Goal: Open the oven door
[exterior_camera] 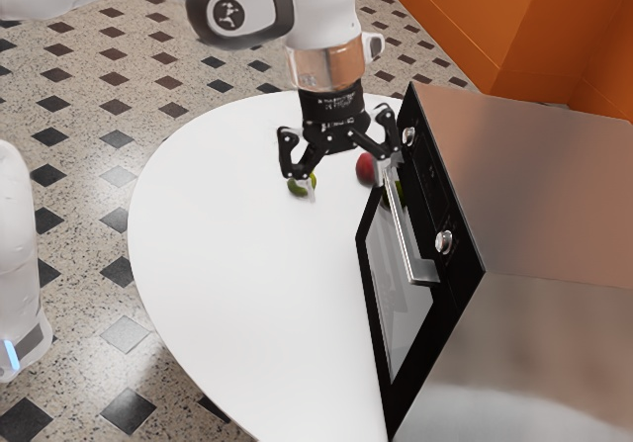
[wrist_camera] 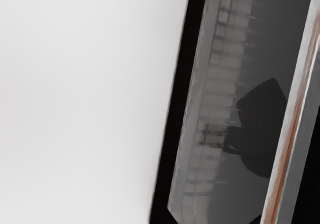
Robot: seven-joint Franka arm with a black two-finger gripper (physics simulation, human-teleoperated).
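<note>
Claw point(exterior_camera: 348, 183): you had it spread, one side near the handle point(exterior_camera: 403, 226), probably for hooking.
Oven door point(exterior_camera: 390, 284): looked slightly ajar.

Of the 2 cameras, 1 is set off to the side of the arm point(exterior_camera: 237, 12), high up, and looks down at a slant over arm, round tabletop point(exterior_camera: 218, 264), floor point(exterior_camera: 79, 96) and oven point(exterior_camera: 554, 195). The other rides on the arm, much nearer, facing down past the oven door point(exterior_camera: 396, 402). Both views share the door's glass point(wrist_camera: 215, 98), its handle point(wrist_camera: 287, 151) and some white tabletop.
</note>
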